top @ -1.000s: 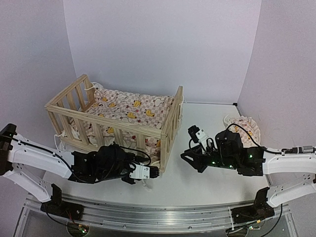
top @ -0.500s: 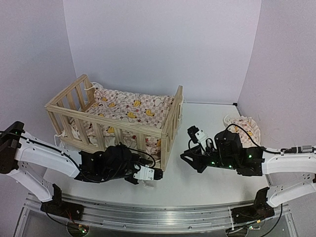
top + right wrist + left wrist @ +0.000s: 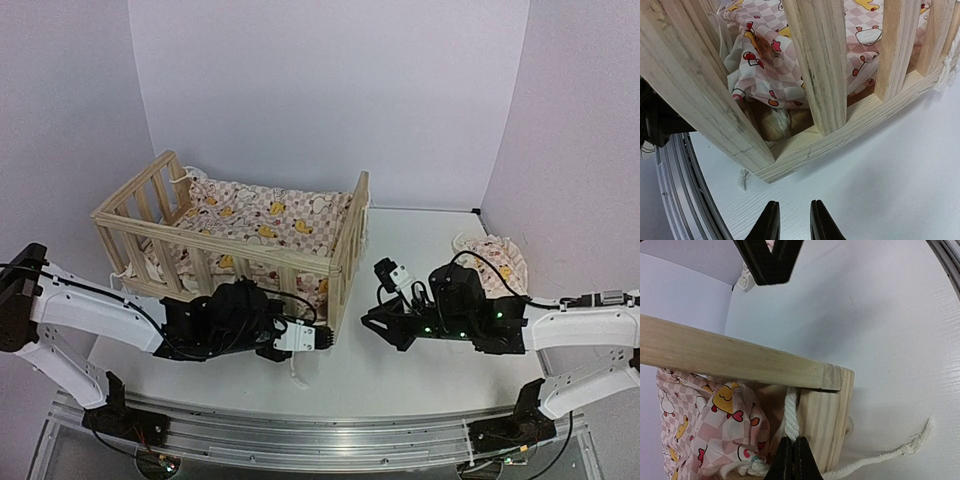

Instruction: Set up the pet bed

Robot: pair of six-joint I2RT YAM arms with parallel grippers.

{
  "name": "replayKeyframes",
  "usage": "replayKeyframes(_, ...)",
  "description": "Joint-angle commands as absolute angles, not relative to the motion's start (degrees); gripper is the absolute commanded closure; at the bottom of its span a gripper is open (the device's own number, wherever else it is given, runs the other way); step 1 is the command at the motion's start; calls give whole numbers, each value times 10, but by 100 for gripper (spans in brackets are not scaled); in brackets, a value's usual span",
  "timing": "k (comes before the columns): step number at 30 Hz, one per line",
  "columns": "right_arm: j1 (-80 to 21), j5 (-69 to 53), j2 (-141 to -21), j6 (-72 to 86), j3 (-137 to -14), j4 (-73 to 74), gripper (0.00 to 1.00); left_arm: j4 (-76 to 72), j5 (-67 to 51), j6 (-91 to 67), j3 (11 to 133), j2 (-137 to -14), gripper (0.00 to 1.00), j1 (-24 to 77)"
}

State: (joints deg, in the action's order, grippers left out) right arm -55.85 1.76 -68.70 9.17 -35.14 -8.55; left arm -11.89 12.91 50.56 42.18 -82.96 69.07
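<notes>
Since 1 second ago the left gripper has slid right along the near side of the pet bed to its near right corner, and its jaws, which stood apart then, are now pressed together. The left wrist view shows them pinching the white cord that hangs down the corner post; the cord's knotted, frayed end dangles free above the table just beside the post. The right gripper has edged a little left toward the bed's end rail; its 2 fingers stand slightly apart with nothing between them, well above the table and just short of the rail's bottom bar. The bed itself sits where it did.

The bed stands on the left half of the table, toward the back wall, upright on its floor with the open top facing up. Its long axis runs across the top view from left to right, the right end swung a little nearer the arms; that slatted right end faces the right arm. The pink checked duck cushion lies inside, bunched against the slats at the near right corner; a small matching pillow lies well apart by the right wall.
</notes>
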Motion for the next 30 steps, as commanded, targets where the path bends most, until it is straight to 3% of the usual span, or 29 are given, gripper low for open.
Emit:
replayKeyframes(1, -542, -43, -707, 80, -384, -140, 79, -148, 163, 481, 485, -822, 100, 673)
replayKeyframes(18, -503, -68, -814, 35, -440, -249, 83, -168, 239, 414, 545, -886, 100, 655)
replayKeyframes(26, -494, -119, -864, 51, -461, -290, 83, -133, 418, 215, 602, -911, 100, 663)
replayKeyframes(30, -494, -135, -885, 55, -466, -322, 83, -165, 444, 151, 602, -912, 100, 673)
